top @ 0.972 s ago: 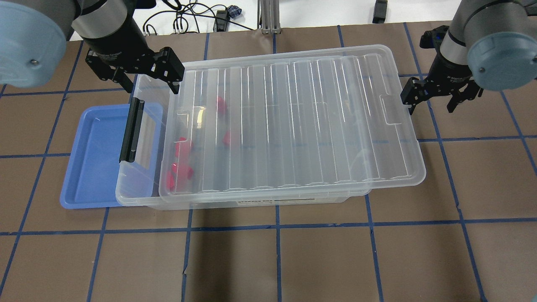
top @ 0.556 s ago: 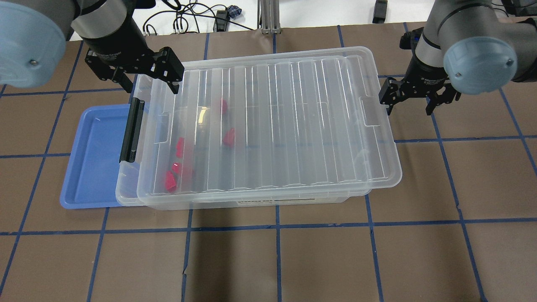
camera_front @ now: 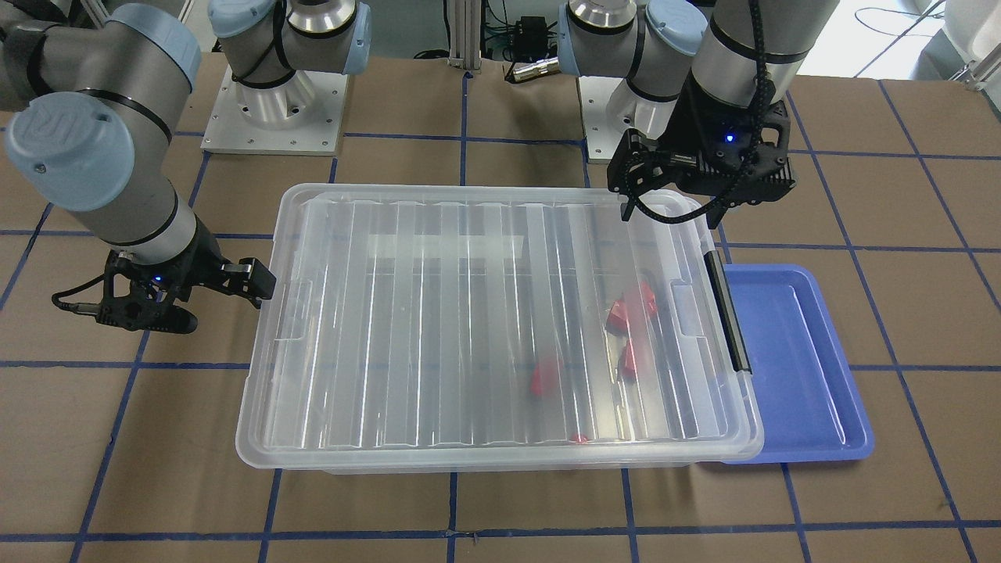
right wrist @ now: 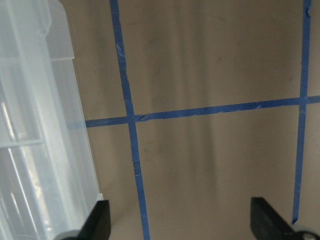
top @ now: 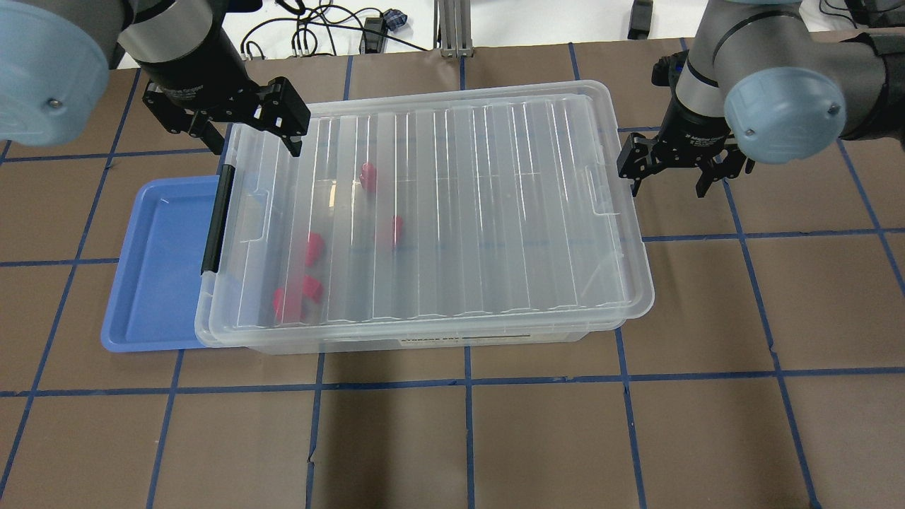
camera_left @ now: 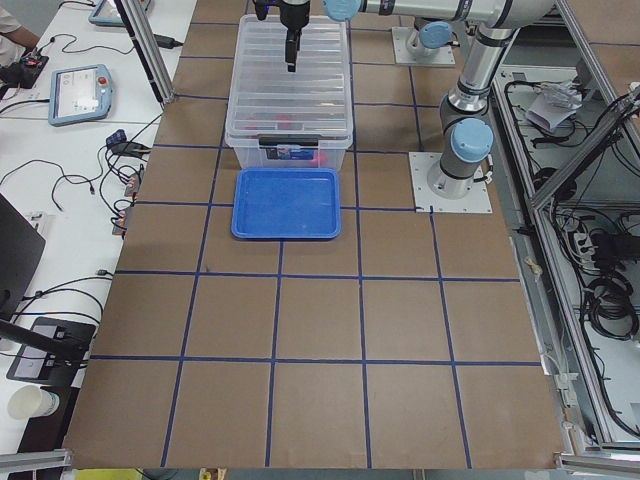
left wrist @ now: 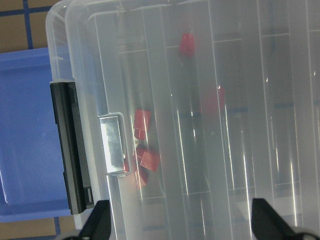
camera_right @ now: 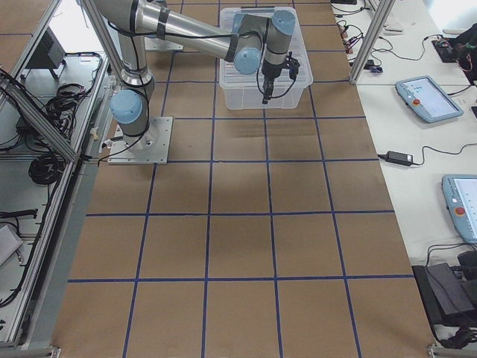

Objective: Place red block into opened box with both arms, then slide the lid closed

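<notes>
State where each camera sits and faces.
Front-facing: across the table, facing the robot; left arm on view's right.
Overhead: behind the robot, looking down; left gripper, right gripper flank the lid.
Exterior left: table's end, looking along; blue tray, left arm near.
Exterior right: opposite end; right arm nearest.
Left wrist: down onto lid, red blocks; own fingertips.
Right wrist: down at table; own fingertips.
Both wrists share the lid.
</notes>
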Available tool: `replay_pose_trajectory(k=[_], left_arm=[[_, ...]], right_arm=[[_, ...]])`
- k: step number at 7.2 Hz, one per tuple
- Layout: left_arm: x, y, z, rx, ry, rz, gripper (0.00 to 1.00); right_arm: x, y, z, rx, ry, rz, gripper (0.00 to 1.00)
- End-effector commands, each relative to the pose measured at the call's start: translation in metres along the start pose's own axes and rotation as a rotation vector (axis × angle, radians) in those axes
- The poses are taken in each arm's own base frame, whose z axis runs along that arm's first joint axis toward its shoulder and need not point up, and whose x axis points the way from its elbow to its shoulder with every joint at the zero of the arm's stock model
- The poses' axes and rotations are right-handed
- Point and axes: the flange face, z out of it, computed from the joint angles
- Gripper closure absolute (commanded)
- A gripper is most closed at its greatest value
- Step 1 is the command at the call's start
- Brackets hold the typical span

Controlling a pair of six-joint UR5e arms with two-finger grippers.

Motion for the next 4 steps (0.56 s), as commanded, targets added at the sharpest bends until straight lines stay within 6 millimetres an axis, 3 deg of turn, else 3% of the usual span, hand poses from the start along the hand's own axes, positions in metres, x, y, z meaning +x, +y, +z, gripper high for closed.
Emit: replay_pose_trajectory(k=[1, 4], left_arm=[[-0.001, -0.001, 0.001, -0.002, -0.004, -0.002, 0.0], [0.001, 0.001, 0.004, -0.008, -0.002, 0.0, 0.0]], right_arm=[[-0.001, 0.005, -0.009, -0.02, 0.003, -0.003, 0.0], [0.008, 0.003, -0.077, -0.01, 0.001, 0.008, 0.0]])
